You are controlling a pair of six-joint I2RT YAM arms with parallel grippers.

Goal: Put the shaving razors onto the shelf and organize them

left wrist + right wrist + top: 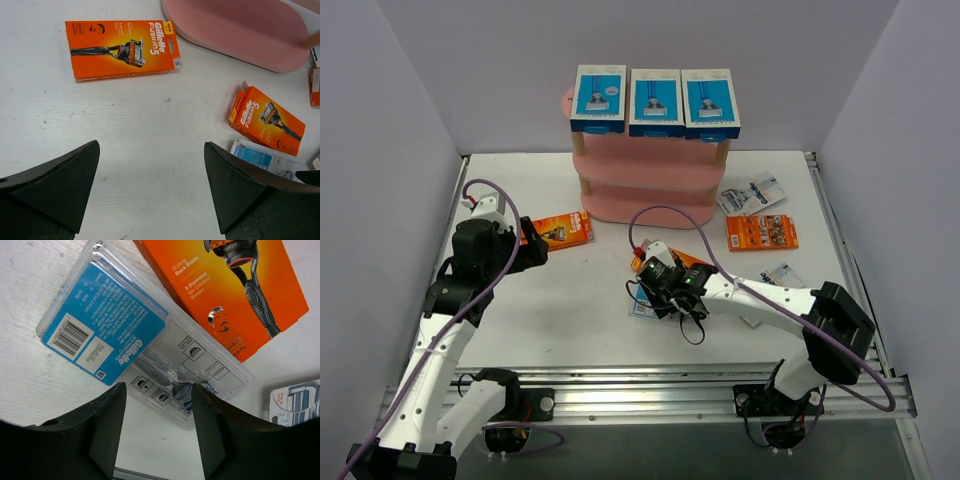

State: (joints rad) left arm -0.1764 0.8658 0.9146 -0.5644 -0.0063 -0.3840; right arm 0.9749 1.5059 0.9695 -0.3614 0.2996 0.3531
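Inspector: Status of the right gripper (159,392)?

Operator: It is down over a clear blister pack (115,325) that lies flat on the table (30,370), back side up, just beside an orange card (225,280). My jaws stand partly apart and straddle the pack's near end. The pads do not press on it yet.

Inspector: And the left gripper (151,150)?

Operator: Its jaws are spread wide and hold nothing. It hangs over bare table, with a second orange card (122,47) ahead of it.

Inspector: Position of the goods?

Operator: Three blue boxes (655,102) stand in a row on the top board of the shelf (650,190). Every blister pack and orange card I can see lies on the table, near the shelf's foot or to its right.

Inspector: Step in hand?

Operator: Pickup of this blister pack, in my judgement. About a third of the job is done.

Inspector: Requirement for the next move?

Operator: A firm pinch across the pack's edges, then a clean lift. The pack is thin and slick, so it may slide or drag the orange card. After that it goes to a lower board.
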